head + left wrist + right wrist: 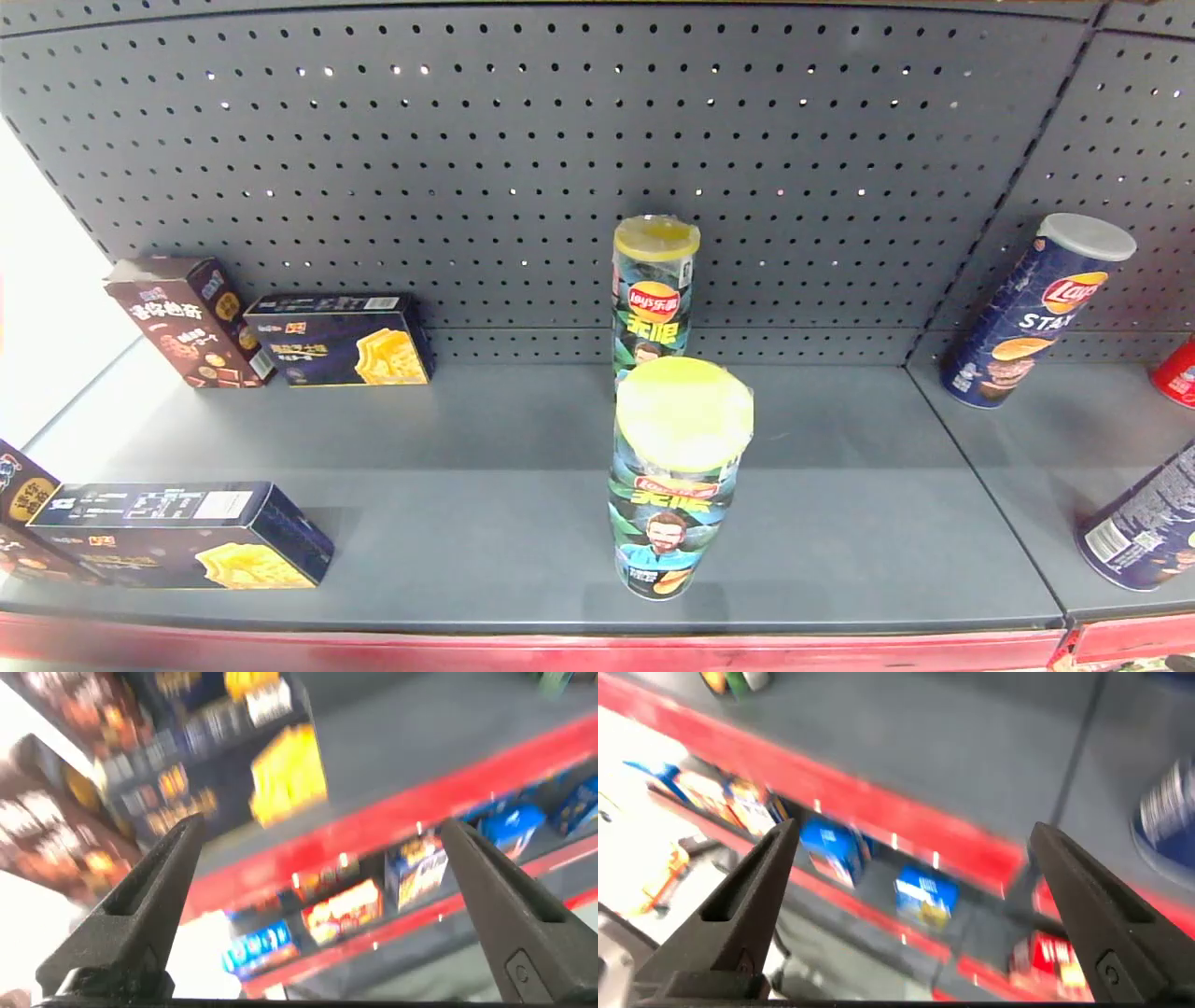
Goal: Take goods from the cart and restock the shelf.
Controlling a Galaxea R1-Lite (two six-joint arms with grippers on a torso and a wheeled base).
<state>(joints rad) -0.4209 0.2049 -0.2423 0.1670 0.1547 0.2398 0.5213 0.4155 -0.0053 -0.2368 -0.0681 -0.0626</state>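
The left gripper [320, 826] and right gripper [913, 829] hang with fingers spread and empty before the grey metal shelf [840, 485]. Its upright yellow-lidded crisp tubes [674, 504] stand mid-frame in the head view, seemingly equally near either arm.

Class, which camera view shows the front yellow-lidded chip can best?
Head view: the front chip can stands whole and upright near the shelf edge. Both wrist views give blurred scraps at best, too unclear to identify.
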